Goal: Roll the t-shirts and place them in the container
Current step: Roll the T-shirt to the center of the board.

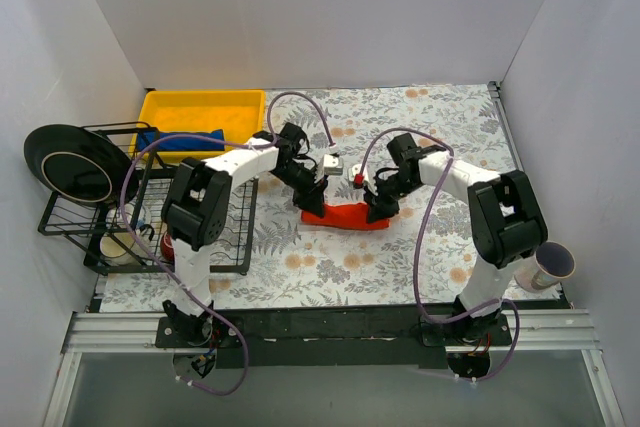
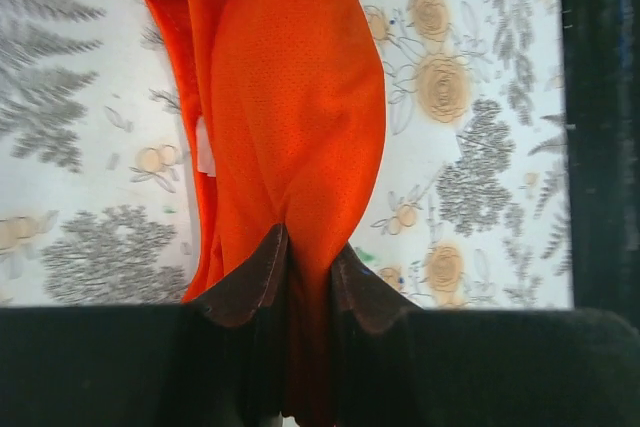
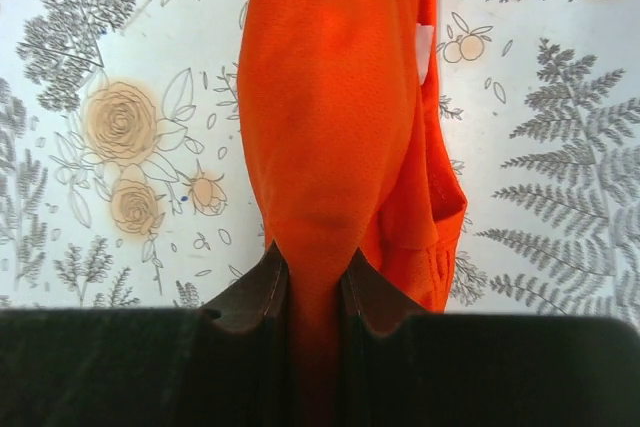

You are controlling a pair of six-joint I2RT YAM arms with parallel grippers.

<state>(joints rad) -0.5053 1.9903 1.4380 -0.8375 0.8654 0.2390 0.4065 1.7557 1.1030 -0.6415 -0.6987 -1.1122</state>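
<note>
The orange-red t-shirt (image 1: 343, 216) lies as a narrow folded band on the flowered tablecloth at the table's middle. My left gripper (image 1: 312, 196) is shut on its left end; in the left wrist view the cloth (image 2: 300, 97) is pinched between the two dark fingers (image 2: 255, 277). My right gripper (image 1: 379, 204) is shut on its right end; the right wrist view shows the cloth (image 3: 330, 97) squeezed between its fingers (image 3: 262, 292). A royal blue t-shirt (image 1: 182, 140) lies in the yellow bin.
A yellow bin (image 1: 245, 105) stands at the back left. A black wire rack (image 1: 236, 237) with a black plate (image 1: 68, 162), cups and a red bowl (image 1: 168, 245) fills the left side. A mug (image 1: 552, 263) sits at the right edge.
</note>
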